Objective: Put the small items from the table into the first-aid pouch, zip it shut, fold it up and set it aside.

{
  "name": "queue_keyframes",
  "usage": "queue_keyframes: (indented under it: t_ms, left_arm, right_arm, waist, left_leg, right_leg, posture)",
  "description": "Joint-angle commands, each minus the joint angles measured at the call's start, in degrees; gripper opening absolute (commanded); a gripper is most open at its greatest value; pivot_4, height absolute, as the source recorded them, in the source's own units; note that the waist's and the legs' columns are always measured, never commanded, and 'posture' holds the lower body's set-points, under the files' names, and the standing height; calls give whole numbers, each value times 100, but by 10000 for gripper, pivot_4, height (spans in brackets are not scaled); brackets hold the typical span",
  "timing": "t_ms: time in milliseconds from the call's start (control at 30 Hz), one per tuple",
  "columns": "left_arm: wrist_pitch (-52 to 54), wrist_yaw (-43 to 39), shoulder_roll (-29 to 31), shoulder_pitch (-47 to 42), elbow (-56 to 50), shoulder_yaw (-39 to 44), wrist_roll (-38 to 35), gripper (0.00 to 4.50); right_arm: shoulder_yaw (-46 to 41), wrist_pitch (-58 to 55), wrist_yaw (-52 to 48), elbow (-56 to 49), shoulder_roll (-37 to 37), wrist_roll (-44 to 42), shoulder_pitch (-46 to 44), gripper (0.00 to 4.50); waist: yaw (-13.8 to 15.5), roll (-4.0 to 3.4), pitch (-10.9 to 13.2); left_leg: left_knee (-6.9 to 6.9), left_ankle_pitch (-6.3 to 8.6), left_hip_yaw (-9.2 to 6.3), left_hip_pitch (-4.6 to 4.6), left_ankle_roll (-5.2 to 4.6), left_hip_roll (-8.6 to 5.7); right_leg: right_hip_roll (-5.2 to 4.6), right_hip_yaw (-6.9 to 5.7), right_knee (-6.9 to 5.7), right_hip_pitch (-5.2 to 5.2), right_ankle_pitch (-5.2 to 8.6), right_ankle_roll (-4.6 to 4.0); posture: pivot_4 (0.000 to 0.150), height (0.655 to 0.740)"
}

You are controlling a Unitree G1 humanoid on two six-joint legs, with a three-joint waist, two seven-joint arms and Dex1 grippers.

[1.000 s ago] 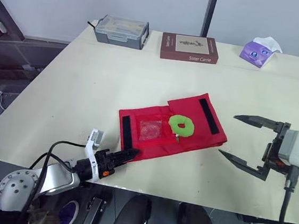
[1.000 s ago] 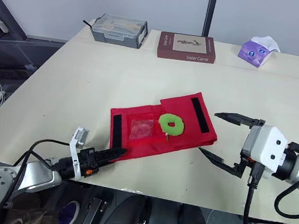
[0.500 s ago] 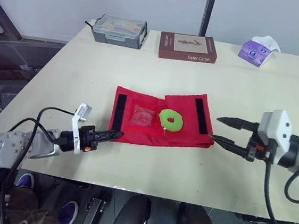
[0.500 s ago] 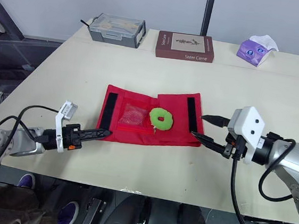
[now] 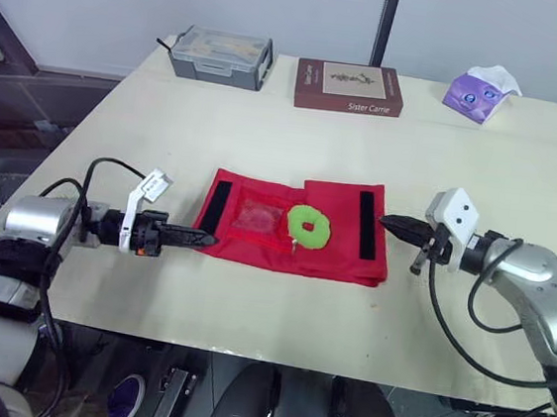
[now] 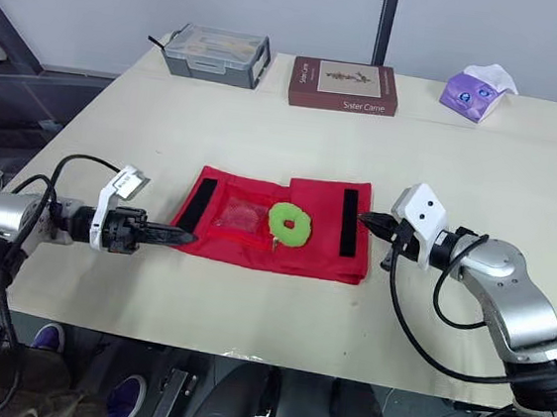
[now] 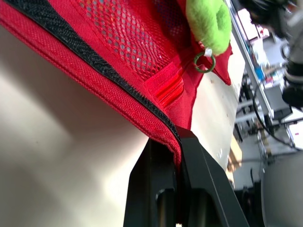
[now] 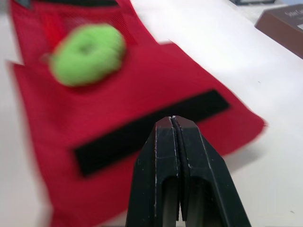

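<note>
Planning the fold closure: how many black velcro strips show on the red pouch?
2. The left strip crosses the red pouch near the left gripper; the right strip crosses it near the right gripper. Any on the underside would be hidden.

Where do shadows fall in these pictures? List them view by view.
Left wrist view: the first-aid pouch, its edge pinched in the left gripper, throws a soft dark band on the table. Right wrist view: a grey shadow beside the pouch's corner, past the right gripper. Eye views: even light, a thin shadow along the pouch's near edge.
</note>
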State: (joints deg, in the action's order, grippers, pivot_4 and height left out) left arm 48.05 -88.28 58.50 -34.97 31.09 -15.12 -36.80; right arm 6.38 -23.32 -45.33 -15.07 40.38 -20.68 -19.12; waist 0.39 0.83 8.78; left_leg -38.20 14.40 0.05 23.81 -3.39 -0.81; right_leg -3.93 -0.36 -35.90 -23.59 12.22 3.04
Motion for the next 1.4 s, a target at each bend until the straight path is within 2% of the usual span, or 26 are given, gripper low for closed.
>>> queue_keyframes:
  t_ms: [33,133,233,400,500,633,767,967,1167,1400]
  left_arm:
    - [-326,-422,404,42,-206,-370,-217,0]
    - [-631,-422,620,58,-264,-711,-343,0]
    - [-982,-422,540,-108,48,-814,-279,0]
    - [-1149,-422,225,-419,525,-441,-343,0]
    - [-962,-422,34,-563,622,79,-543,0]
    - [-356,-392,-85,-405,-168,786,-1026,0]
    - [421,146,-398,-247,-1214,1471,-1592,0]
    - [1233,779,-960,-310,-2478,1723,-2078,0]
    - [1258,1219,-1357,-407,-3019,1159,-1512,0]
    - [1102,1876,-2248,-847,-2713,706,-830,0]
  right_arm:
    - [-98,259,-300,-86,-21,-42,-38,331]
    - [-102,280,-470,-179,-12,-59,81,331]
    - [91,269,-589,-242,-29,70,186,331]
    - [466,405,-406,165,-181,655,249,331]
    - [673,526,-352,356,-308,952,290,331]
    - [745,466,-262,314,-555,1025,282,331]
    - [786,321,-132,261,-733,1166,281,331]
    - [800,182,-46,104,-838,1254,295,331]
    - [766,29,79,-68,-979,1301,285,331]
    - [675,-261,255,-570,-1055,1244,481,331]
  waist:
    - [-16,-1,1]
    - [-47,0,1]
    - [-52,0,1]
    - [-48,2,1]
    - [-62,4,1]
    - [-103,9,-1]
    - [-150,10,0]
    - [-116,12,0]
    - [-132,11,0]
    - [-94,13,1]
  left_leg:
    - [0,0,0,0,0,1]
    - [0,0,-6,0,0,2]
    - [-2,0,-9,-1,-1,2]
    - [-7,0,-13,1,-1,0]
    - [-11,0,-10,1,-1,0]
    - [-12,0,-13,0,-1,2]
    - [-12,0,-12,-8,0,2]
    - [-15,-1,-15,-8,1,1]
    - [-15,-2,-14,-12,3,1]
    - [-17,-3,-13,-9,5,-2]
  right_leg:
    - [0,1,-1,0,-4,8]
    - [-2,0,-4,0,-8,14]
    - [-3,-2,-7,1,-5,7]
    - [-1,-7,-10,1,-5,11]
    - [0,-6,-12,1,-10,19]
    - [1,-7,-19,1,-11,20]
    - [1,-3,-31,1,-10,19]
    - [2,3,-40,1,-11,20]
    - [8,7,-48,0,-11,18]
    - [8,9,-47,1,-11,19]
  posture:
    - [1500,7400]
    - [1500,7400]
    - [1500,7400]
    - [1500,7400]
    - [1500,7400]
    - [1500,7400]
    - [1500,7400]
    - [1500,7400]
    - [1500,7400]
    - [1500,7400]
